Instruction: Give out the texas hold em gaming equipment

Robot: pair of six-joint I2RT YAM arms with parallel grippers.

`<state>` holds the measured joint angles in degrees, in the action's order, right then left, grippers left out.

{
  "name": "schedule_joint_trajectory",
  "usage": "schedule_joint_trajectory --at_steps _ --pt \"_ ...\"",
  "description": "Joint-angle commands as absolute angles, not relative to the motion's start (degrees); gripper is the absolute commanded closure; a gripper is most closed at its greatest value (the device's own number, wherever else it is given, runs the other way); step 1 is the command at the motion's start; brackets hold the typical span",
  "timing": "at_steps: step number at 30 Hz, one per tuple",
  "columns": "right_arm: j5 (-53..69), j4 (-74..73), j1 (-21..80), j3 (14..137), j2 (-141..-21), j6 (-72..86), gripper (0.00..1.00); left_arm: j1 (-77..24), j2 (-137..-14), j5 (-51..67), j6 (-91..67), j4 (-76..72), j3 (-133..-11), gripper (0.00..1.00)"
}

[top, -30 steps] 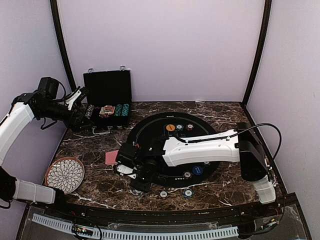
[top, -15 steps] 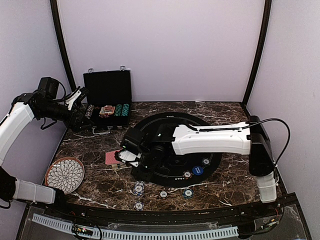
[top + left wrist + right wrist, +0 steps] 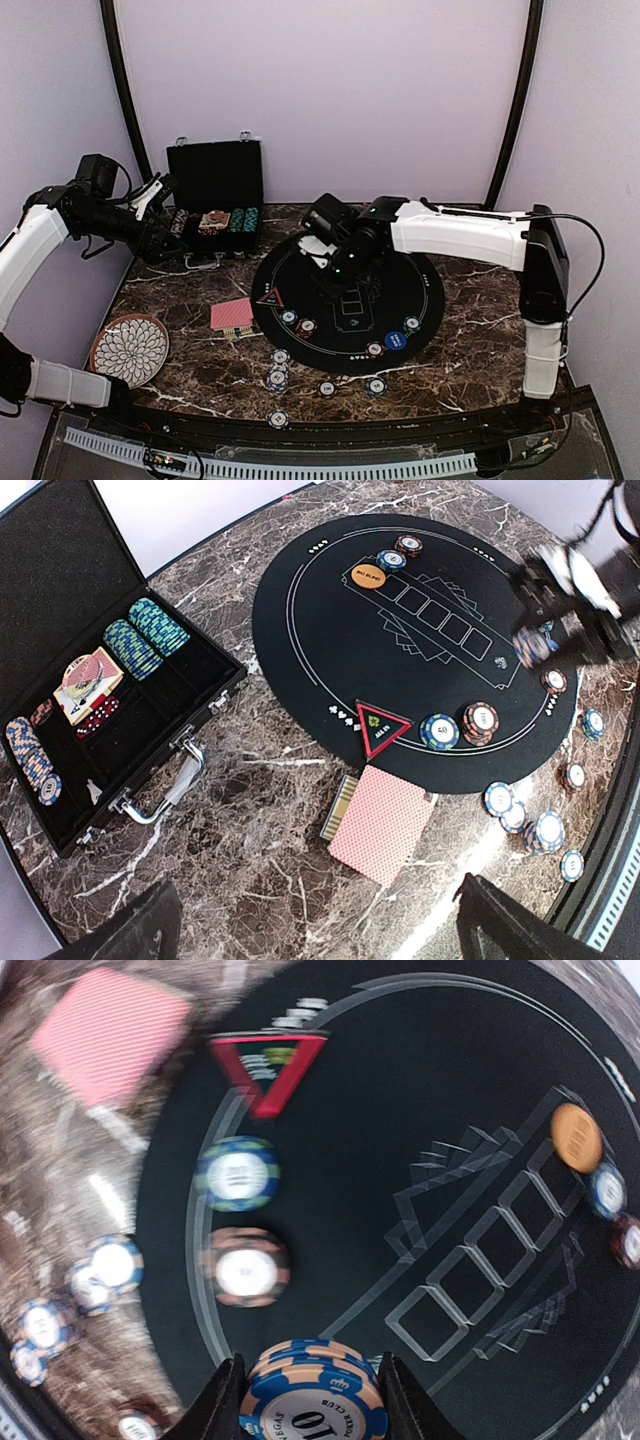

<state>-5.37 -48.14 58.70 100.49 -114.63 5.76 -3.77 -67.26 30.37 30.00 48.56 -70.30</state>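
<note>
A small stack of round, orange-and-blue striped-edge poker chips [image 3: 312, 1392] is clamped between the right gripper's [image 3: 308, 1400] fingers above the round black felt mat [image 3: 420, 1110], while the left gripper [image 3: 310, 930] is spread wide, empty.

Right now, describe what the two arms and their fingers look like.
Both arms have white shell links joined by black joints. The right arm has a black upright link near its base and a thin black cable looping alongside. The left arm has a black wrist block with black cabling. Both grippers have dark fingers.
</note>
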Motion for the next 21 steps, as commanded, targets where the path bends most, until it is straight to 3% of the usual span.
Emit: schedule_joint_trajectory --at_steps 1,7,21 --pt "-9.22 -45.86 52.13 97.51 -111.03 9.97 1.0 -3.96 -66.06 30.4 29.89 49.25 -70.21 0.01" --pt "-10.17 -42.26 44.61 97.33 -113.6 10.83 1.0 -3.96 -66.27 30.37 29.9 48.95 -69.91 0.01" --pt "-3.93 -46.83 41.31 123.02 -135.86 12.53 1.0 -3.96 -67.13 30.23 29.63 48.65 -69.66 0.01"
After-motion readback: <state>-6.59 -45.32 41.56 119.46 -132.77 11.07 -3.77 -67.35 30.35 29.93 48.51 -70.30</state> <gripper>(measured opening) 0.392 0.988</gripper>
